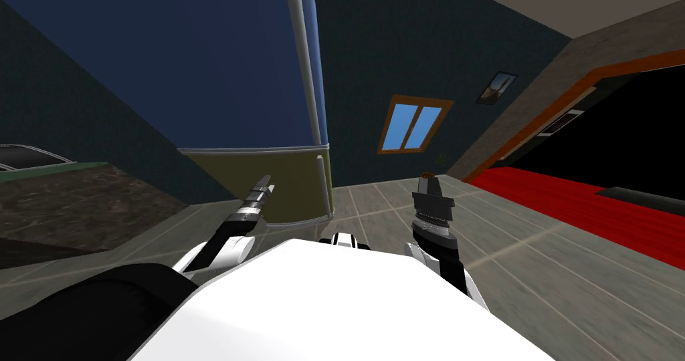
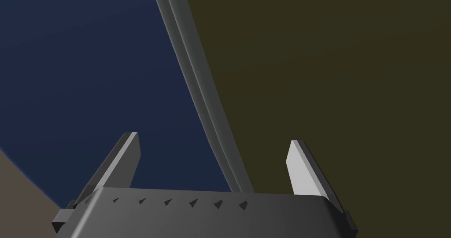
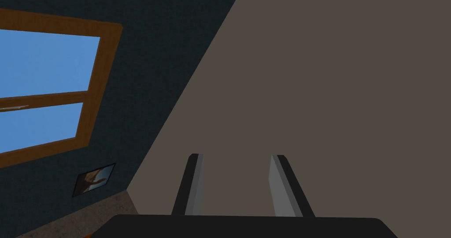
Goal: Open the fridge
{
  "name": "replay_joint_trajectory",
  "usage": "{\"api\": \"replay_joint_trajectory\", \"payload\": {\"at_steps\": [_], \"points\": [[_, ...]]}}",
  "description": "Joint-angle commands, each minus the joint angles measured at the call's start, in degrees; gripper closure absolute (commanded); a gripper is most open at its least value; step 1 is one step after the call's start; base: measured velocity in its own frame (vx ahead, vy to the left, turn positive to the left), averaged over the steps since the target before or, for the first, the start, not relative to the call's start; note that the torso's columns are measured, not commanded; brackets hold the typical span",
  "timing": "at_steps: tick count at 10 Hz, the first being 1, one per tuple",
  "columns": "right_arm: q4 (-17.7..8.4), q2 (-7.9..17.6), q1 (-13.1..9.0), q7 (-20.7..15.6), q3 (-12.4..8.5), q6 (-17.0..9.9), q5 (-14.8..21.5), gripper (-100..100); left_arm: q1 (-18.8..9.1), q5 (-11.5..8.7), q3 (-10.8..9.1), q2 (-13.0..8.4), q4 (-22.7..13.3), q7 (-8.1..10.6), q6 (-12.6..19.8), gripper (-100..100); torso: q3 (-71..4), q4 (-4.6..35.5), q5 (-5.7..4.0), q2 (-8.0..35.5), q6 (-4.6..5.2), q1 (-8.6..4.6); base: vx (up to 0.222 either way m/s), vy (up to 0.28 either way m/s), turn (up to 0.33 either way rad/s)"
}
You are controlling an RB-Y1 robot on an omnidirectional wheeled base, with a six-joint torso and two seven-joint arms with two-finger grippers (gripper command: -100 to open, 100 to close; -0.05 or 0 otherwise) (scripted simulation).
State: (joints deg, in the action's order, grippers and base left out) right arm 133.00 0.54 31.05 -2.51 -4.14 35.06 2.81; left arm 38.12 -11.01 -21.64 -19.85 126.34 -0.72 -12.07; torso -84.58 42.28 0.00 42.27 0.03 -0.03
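Fridge (image 1: pixel 201 63): fills the upper left to centre of the head view, with a blue upper door and an olive lower panel (image 1: pixel 294 183).
Grey bar (image 2: pixel 198 85): divides the blue door from the olive panel.
Left gripper (image 1: pixel 266 182): lower centre-left of the head view, just before the olive panel and under the blue door's bottom edge. Contact cannot be told.
Left fingers (image 2: pixel 127 160): spread wide, gripping nothing. The grey bar runs through the gap between them.
Right gripper (image 1: pixel 427 176): right of centre in the head view, raised over the tiled floor (image 1: pixel 535 263), well apart from the fridge.
Right fingers (image 3: pixel 282 182): parted with a narrower gap than the left, nothing between them.
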Motion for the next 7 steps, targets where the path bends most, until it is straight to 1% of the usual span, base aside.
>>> {"api": "replay_joint_trajectory", "payload": {"at_steps": [1, 4, 5, 6, 7], "points": [[0.0, 0.0, 0.0, 0.0, 0.0, 0.0, 0.0, 0, 3.3, -1.7, -3.13, -1.5, -0.5, -0.12, 0.1, -100, 0.0, 0.0, -0.01, 0.0, -0.06, 0.06, 0.027, -0.068, -0.113], [0.0, 0.0, 0.0, 0.0, 0.0, 0.0, 0.0, 0, 6.8, -4.8, -8.65, -5.0, -2.0, -0.62, 2.6, -100, 0.0, 0.0, -0.05, 0.0, -0.02, -0.12, 0.038, -0.129, -0.199], [0.0, 0.0, 0.0, 0.0, 0.0, 0.0, 0.0, 0, 6.8, -4.8, -9.18, -5.0, -2.0, -0.62, 2.6, -100, 0.0, 0.0, -0.05, 0.0, -0.02, -0.15, 0.038, -0.121, -0.056], [0.0, 0.0, 0.0, 0.0, 0.0, 0.0, 0.0, 0, 8.0, -5.8, -11.22, -6.3, -2.6, -0.79, 3.4, -100, 0.0, 0.0, -0.01, 0.0, -0.06, 0.05, 0.014, -0.096, -0.128], [0.0, 0.0, 0.0, 0.0, 0.0, 0.0, 0.0, 0, 9.2, -6.9, -12.78, -7.6, -3.3, -0.96, 4.3, -100, 0.1, 0.0, 0.03, 0.1, -0.01, 0.16, 0.016, -0.111, -0.206]]}}
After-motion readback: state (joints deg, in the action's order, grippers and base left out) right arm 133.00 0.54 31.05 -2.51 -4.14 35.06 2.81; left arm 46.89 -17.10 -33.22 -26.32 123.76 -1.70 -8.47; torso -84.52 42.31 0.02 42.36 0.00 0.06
